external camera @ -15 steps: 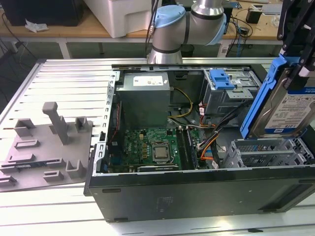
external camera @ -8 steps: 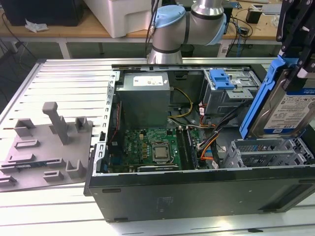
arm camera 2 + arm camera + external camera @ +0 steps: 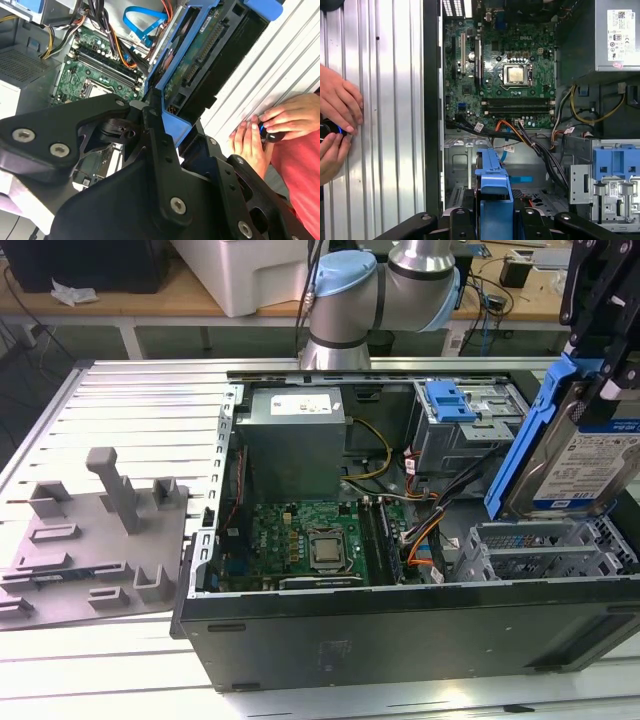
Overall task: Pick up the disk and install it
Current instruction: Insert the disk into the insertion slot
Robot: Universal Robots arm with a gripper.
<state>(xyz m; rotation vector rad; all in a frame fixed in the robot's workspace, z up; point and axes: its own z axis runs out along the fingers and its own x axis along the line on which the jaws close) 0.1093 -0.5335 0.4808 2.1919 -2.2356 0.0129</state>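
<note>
The disk, a silver hard drive with a white-and-blue label and blue carrier rails, hangs tilted on edge at the exterior view's right. It is above the open computer case, over the grey drive bay. My black gripper is shut on the disk from above. In the second wrist view the disk's green circuit-board underside shows between the gripper fingers. In the first wrist view the disk's blue rail stands edge-on above the gripper.
Inside the case lie the green motherboard, a large grey power-supply box, cable bundles and a blue bracket on a grey cage. A grey moulded fixture sits on the slatted table. A person's hands rest beside the case.
</note>
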